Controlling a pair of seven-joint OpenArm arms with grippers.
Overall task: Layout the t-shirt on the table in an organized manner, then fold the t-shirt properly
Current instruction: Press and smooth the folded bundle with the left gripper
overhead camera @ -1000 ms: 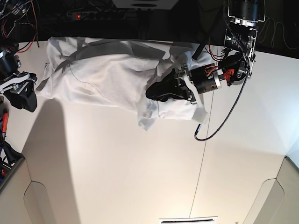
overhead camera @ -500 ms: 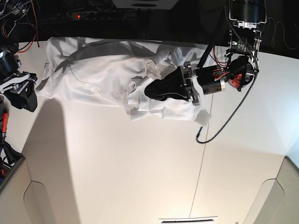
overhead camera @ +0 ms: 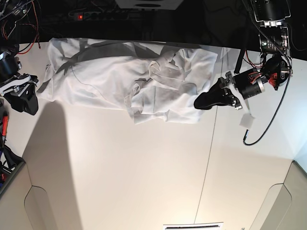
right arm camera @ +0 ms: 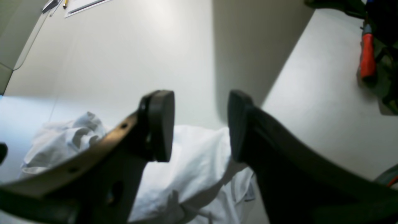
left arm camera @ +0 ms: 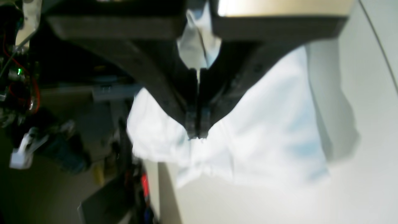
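Across the far edge of the counter (overhead camera: pixel 144 167), from about ten o'clock to one o'clock in the base view, lies the t-shirt (overhead camera: pixel 120 76), white, wrinkled and bunched toward its middle. At its three o'clock edge the left gripper (overhead camera: pixel 199 103) has its jaws pressed together, holding nothing, above the cloth. Well apart at nine o'clock, off the shirt's other end, the right gripper (right arm camera: pixel 200 124) hangs with its jaws spread around nothing.
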